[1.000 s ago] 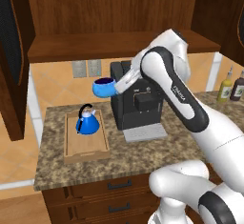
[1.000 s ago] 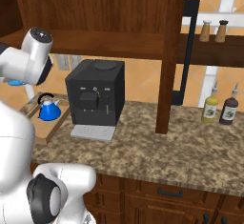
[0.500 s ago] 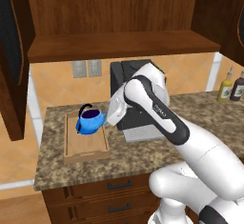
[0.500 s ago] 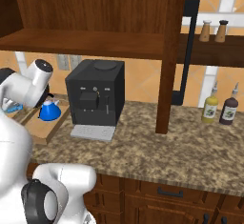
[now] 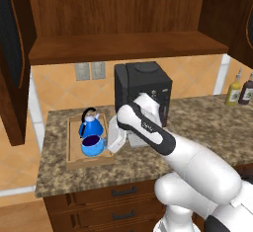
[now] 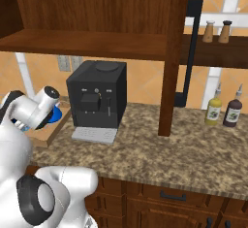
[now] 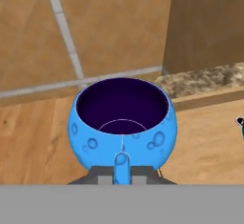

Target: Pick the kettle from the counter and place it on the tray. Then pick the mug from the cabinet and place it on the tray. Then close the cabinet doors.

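Observation:
The blue mug (image 7: 121,123) sits low over the light-wood floor of the tray (image 7: 33,137), its dark inside facing up. My gripper (image 7: 121,174) is shut on the mug's side handle. From the left base, the mug (image 5: 92,145) is at the front of the tray (image 5: 74,160), just before the blue kettle (image 5: 91,125), which stands upright at the tray's back. My gripper (image 5: 105,144) reaches it from the right. I cannot tell whether the mug touches the tray. The cabinet (image 5: 123,46) is open, with its doors (image 5: 12,53) swung outward.
A black coffee machine (image 5: 143,90) stands on the granite counter (image 5: 207,122) right of the tray, close behind my arm. Two bottles (image 6: 223,110) stand at the far right. An open cabinet door (image 6: 175,57) with a black bar handle hangs over the counter.
My arm came down from near shelf height with the mug and swung left. The mug is now low over the tray, in front of the kettle.

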{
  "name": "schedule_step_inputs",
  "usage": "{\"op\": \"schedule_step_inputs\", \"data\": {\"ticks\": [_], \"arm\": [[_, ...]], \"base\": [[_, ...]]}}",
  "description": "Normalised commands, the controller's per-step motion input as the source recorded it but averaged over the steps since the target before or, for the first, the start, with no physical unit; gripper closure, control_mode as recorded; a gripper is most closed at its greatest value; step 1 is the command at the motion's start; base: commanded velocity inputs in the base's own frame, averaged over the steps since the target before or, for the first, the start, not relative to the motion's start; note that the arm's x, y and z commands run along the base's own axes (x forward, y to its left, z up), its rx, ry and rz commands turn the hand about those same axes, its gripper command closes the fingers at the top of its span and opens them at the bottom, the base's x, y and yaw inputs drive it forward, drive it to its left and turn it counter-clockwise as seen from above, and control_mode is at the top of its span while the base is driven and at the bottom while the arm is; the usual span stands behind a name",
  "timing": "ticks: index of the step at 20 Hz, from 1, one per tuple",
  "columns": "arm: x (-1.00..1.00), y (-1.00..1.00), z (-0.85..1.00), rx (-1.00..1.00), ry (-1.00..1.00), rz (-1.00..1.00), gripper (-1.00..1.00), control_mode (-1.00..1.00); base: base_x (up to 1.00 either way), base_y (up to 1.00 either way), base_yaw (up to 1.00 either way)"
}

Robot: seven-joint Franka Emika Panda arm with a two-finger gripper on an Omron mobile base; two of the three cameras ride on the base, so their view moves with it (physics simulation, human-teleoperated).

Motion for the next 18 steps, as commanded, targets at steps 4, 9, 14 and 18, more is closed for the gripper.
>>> {"op": "schedule_step_inputs", "data": {"ticks": [4,9,14,18], "arm": [[0.45,-0.10,-0.33,0.01,0.00,0.00,1.00,-1.00],[0.54,0.00,-0.14,0.04,0.00,0.00,1.00,-1.00],[0.47,0.02,-0.04,0.06,0.00,0.00,1.00,-1.00],[0.23,0.27,-0.23,0.00,0.00,0.00,1.00,-1.00]], "base": [[0.00,0.00,0.00],[0.00,0.00,0.00],[0.00,0.00,0.00],[0.00,0.00,0.00]]}}
